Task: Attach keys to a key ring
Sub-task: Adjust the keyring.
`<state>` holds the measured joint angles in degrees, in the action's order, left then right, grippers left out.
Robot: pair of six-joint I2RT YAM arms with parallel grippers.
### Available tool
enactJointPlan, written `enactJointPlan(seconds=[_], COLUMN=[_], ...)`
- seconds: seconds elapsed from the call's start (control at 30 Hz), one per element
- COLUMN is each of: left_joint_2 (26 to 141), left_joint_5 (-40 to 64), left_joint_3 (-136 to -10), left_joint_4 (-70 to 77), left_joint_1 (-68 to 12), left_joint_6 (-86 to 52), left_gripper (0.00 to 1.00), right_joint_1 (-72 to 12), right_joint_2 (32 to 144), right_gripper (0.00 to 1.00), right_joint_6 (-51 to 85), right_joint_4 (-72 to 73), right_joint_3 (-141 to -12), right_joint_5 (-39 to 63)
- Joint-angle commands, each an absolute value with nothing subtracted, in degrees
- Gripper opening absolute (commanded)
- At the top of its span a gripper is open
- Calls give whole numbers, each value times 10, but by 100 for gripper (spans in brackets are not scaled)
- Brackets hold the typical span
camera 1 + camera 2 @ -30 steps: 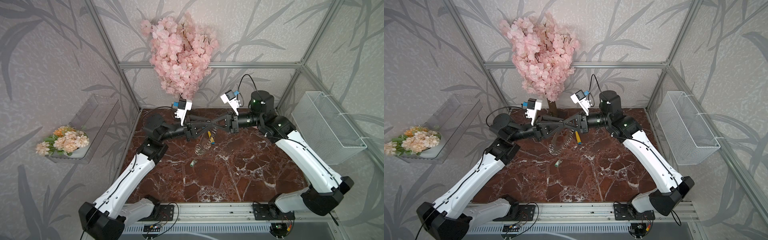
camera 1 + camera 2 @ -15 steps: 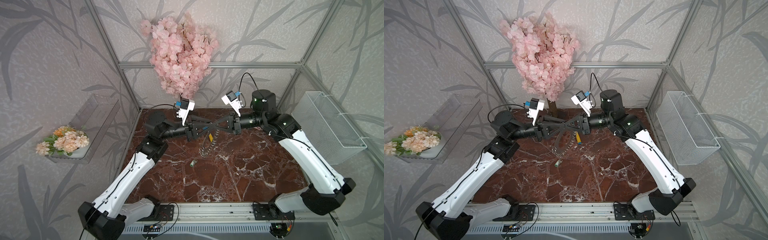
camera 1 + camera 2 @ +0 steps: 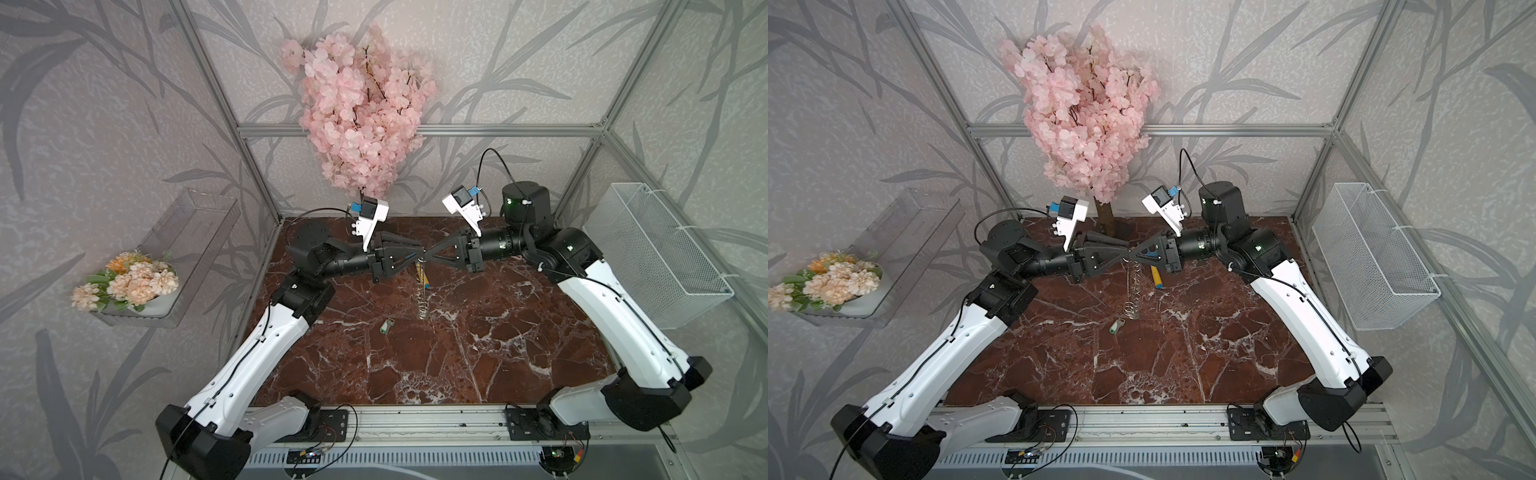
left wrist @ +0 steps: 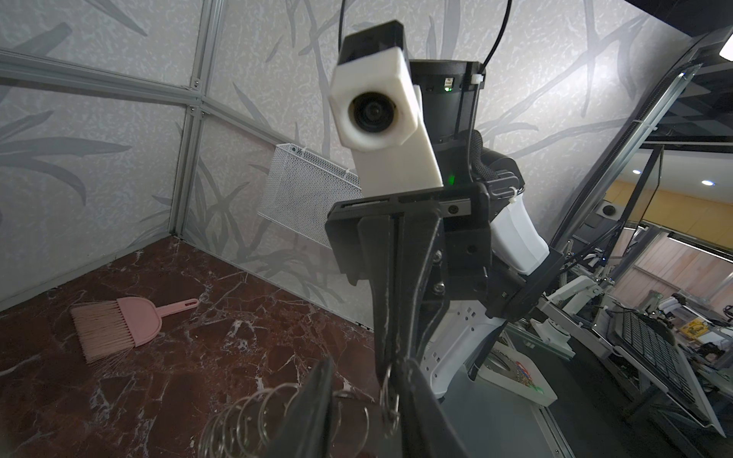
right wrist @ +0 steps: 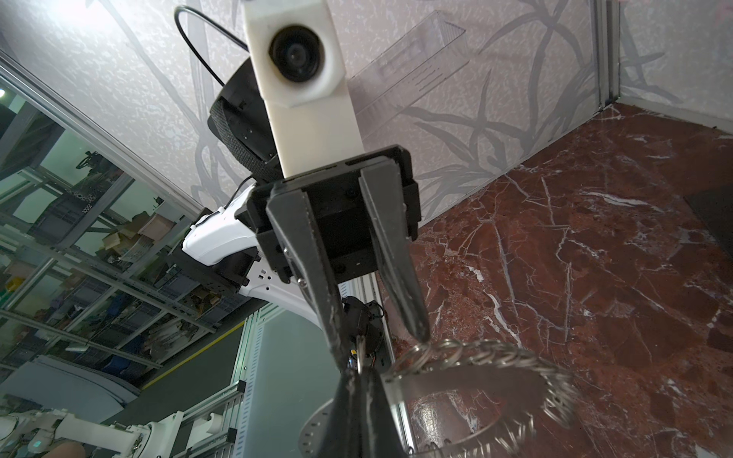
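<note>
Both grippers meet tip to tip in the air over the back of the table. My right gripper [image 5: 359, 374] is shut on one small split ring at the rim of the key ring [image 5: 476, 380], a flat grey disc fringed with rings. The key ring [image 3: 422, 299] hangs edge-on below the tips in both top views. My left gripper [image 4: 367, 380] has its jaws apart around more of the rim's rings [image 4: 246, 420], and one fingertip [image 5: 420, 333] touches a ring. The key [image 3: 386, 326], silver with a pale green tag, lies on the marble in front of the hanging ring, also in a top view [image 3: 1116, 325].
A blue-and-yellow toy fork [image 3: 424, 279] lies under the grippers. A pink hand brush [image 4: 119, 325] rests near the back right corner. A white wire basket [image 3: 656, 257] hangs on the right wall, a clear shelf with flowers [image 3: 129, 282] on the left. A pink blossom tree [image 3: 361, 112] stands behind.
Both grippers have shifted a little to the right together. The key ring has turned from a tilted loop to hanging edge-on. The left jaws have narrowed slightly.
</note>
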<state>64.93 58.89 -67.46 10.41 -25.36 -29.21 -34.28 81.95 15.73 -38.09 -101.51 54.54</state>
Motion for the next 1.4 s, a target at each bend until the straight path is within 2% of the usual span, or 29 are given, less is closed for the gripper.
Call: enactJointPlan(seconds=[0.0,0.23,0.47,0.67,0.83,0.9,1.03,1.37], left_joint_2=[639,637,633,625,610,611,613,613], left_joint_5=[613,620,617,601,555,536,494,413], left_joint_3=[-686,-682,-676,-670,-664,-667,-675,-666], left_joint_4=[102,90,89,95,104,105,125,172], left_joint_1=[-250,-250,-250,-250,-250,-250,-250,-251], left_joint_6=[-293,-291,-289,-284,-268,-265,-270,-292], left_gripper=[32,32,1,0,0,0,0,0], right_joint_1=[-346,-347,-347,-346,-346,-347,-350,-375], right_joint_2=[801,799,796,792,774,767,754,750], right_gripper=[0,0,0,2,43,51,59,70], right_joint_6=[148,151,157,186,248,259,258,227], right_joint_4=[-374,-366,-360,-324,-235,-215,-205,-239], right_joint_3=[-1038,-1035,-1033,-1019,-980,-968,-949,-941], right_joint_5=[560,559,562,567,559,548,511,443])
